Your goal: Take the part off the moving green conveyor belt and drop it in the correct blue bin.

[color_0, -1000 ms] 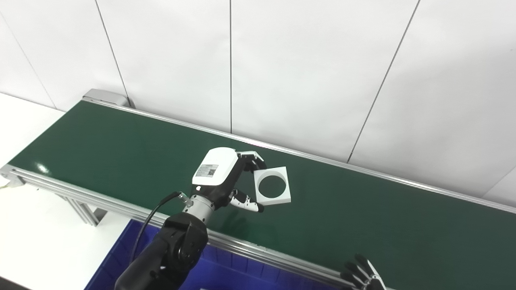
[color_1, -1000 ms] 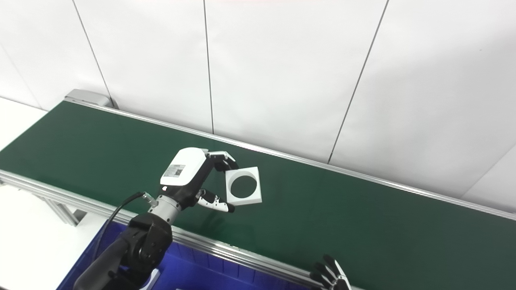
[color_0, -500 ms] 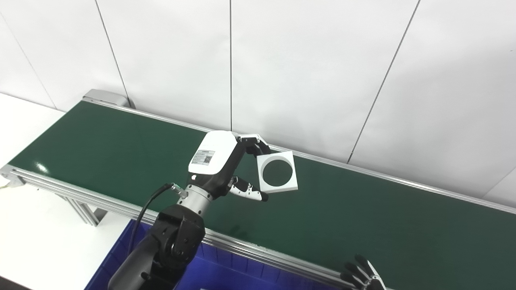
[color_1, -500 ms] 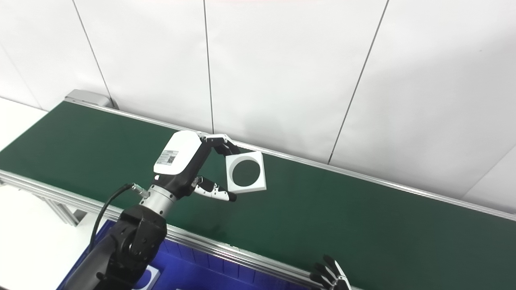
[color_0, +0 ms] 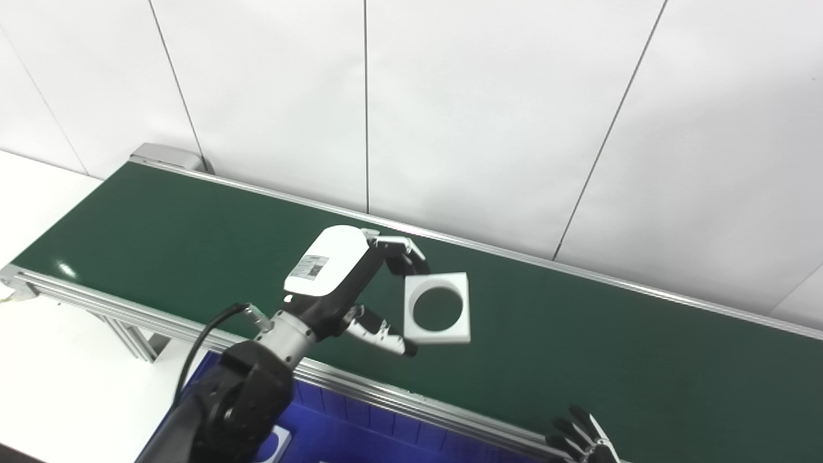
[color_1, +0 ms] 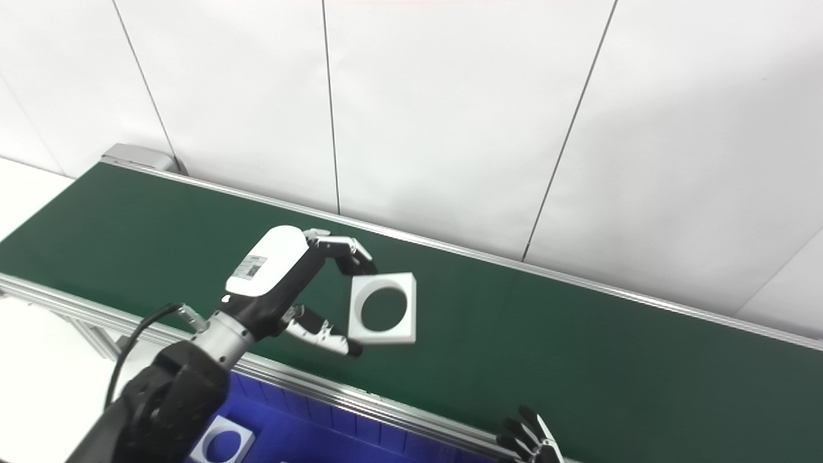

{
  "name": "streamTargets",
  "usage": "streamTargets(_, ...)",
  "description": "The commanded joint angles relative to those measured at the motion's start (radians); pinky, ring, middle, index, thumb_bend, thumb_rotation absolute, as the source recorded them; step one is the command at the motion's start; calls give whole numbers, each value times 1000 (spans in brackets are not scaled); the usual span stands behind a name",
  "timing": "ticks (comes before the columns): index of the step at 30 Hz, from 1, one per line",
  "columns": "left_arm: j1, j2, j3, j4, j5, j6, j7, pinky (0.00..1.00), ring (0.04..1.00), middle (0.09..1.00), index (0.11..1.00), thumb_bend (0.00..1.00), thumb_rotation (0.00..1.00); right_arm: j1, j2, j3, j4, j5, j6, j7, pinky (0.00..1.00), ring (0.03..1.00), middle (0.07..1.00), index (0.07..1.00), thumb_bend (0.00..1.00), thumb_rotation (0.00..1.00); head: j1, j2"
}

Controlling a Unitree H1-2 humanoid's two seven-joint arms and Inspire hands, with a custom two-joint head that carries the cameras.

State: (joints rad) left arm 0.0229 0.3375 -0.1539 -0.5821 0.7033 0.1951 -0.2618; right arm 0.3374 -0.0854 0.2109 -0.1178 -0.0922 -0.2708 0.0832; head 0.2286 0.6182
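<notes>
A flat white square part (color_0: 437, 307) with a round hole hangs above the green conveyor belt (color_0: 578, 360). My left hand (color_0: 350, 283) is shut on its left edge, fingers over the top corner and thumb under the bottom corner. In the right eye view the same part (color_1: 382, 308) sits just right of that left hand (color_1: 289, 283). Only the dark fingertips of my right hand (color_0: 582, 440) show at the bottom edge, spread apart and holding nothing. A blue bin (color_1: 283, 431) lies below the belt's near rail.
Inside the blue bin lies another white square part with a hole (color_1: 222, 442). An aluminium rail (color_0: 411, 402) runs along the belt's near side. White wall panels stand behind the belt, and a white tabletop (color_0: 38, 379) lies at the left.
The left hand first lifted the part off the belt, then came back down and toward the near rail with it. The right hand stayed put.
</notes>
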Motion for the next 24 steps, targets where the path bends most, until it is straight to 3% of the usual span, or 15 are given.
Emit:
streamTargets(1, 2, 32, 27, -54, -33, -8, -21, 791, 597, 518, 467, 522, 0, -1, 1, -3, -49, 10, -13, 8, 666, 781, 841, 914, 486, 670, -5, 30)
streamTargets(2, 6, 35, 35, -61, -42, -8, -31, 800, 607, 522, 464, 521, 0, -1, 0, -4, -56, 11, -9, 9, 668, 783, 842, 915, 475, 657, -5, 30)
streamTargets(8, 46, 89, 89, -95, -156, -4, -103, 798, 620, 522, 464, 521, 0, 2, -10, -16, -123, 28, 41, 23, 671, 782, 841, 907, 475, 608, -16, 145)
streamTargets(16, 78, 117, 108, -89, -188, 7, -154, 760, 597, 521, 466, 522, 0, -3, -17, -41, -161, 53, 75, 29, 646, 761, 825, 885, 558, 638, 20, 239)
streamTargets(20, 97, 133, 107, -75, -183, 13, -176, 544, 530, 509, 475, 523, 0, -3, -21, -49, -182, 68, 100, 33, 655, 769, 829, 890, 563, 638, 37, 274)
streamTargets(23, 114, 141, 102, -66, -175, 25, -194, 519, 515, 503, 478, 524, 0, -3, -24, -55, -193, 73, 111, 33, 655, 767, 828, 888, 559, 636, 39, 293)
streamTargets(24, 120, 142, 99, -63, -171, 31, -201, 560, 529, 499, 481, 524, 0, -3, -24, -57, -195, 75, 113, 32, 651, 762, 826, 886, 553, 622, 39, 293)
